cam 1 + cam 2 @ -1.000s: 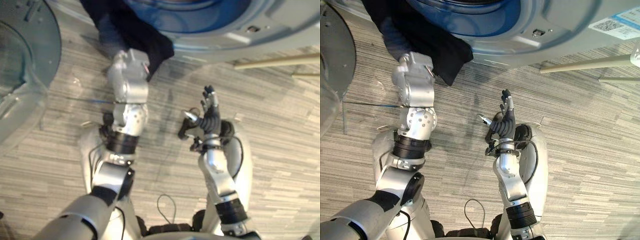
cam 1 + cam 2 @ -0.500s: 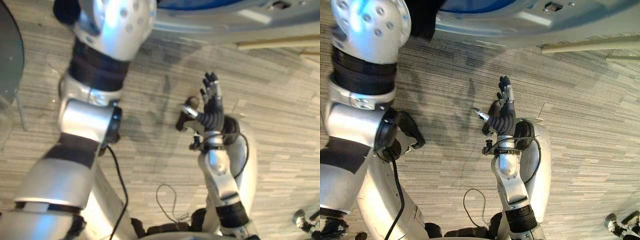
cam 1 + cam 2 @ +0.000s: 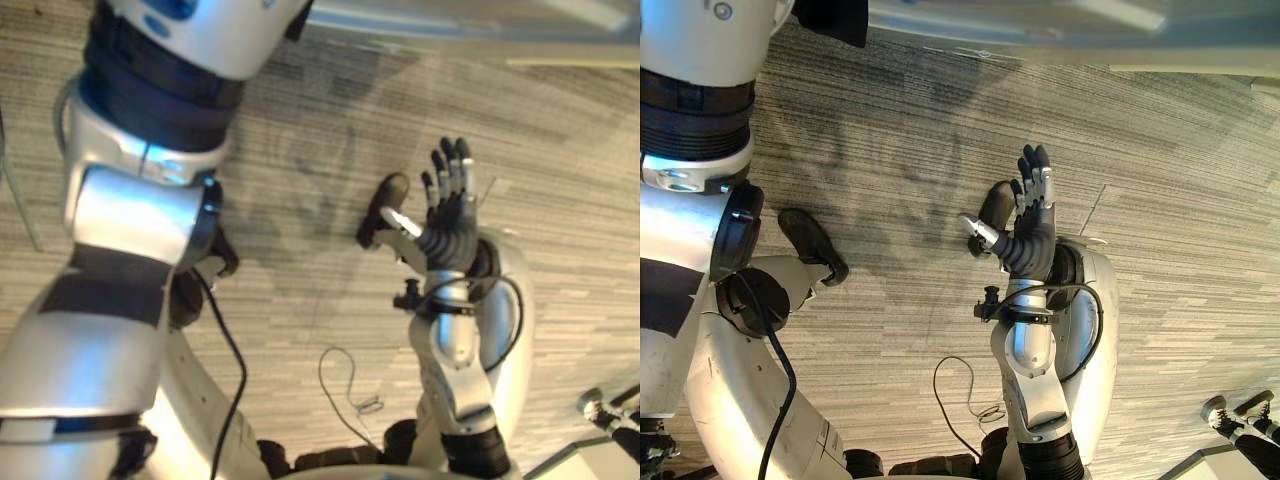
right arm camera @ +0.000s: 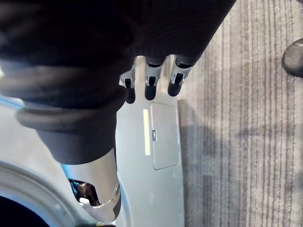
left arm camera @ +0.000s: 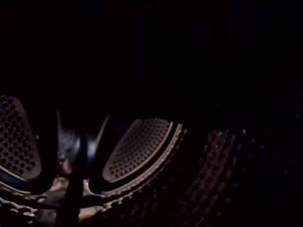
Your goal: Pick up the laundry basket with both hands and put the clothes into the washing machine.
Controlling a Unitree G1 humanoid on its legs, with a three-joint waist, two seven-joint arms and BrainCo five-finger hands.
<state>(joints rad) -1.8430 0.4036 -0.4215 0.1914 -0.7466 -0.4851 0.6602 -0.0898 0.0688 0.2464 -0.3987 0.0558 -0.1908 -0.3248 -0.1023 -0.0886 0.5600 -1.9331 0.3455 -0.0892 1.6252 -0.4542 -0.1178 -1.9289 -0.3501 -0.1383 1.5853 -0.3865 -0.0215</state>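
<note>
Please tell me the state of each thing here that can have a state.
right hand: open, fingers straight, holding nothing.
service flap: shut.
washing machine's drum: inside too dark to tell contents.

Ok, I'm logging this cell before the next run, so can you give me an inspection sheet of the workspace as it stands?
Surface: grey striped floor.
Job's things: washing machine, its grey front edge along the top of the head views; the left wrist view looks into its dark, perforated drum.
Clutter: nothing seen.
Hands: right hand open, fingers straight, raised over the floor, holding nothing; left arm reaches up towards the machine.
Cables: nothing seen beyond the robot's own.
Surroundings: what may be a person's shoes at the lower right edge.
</note>
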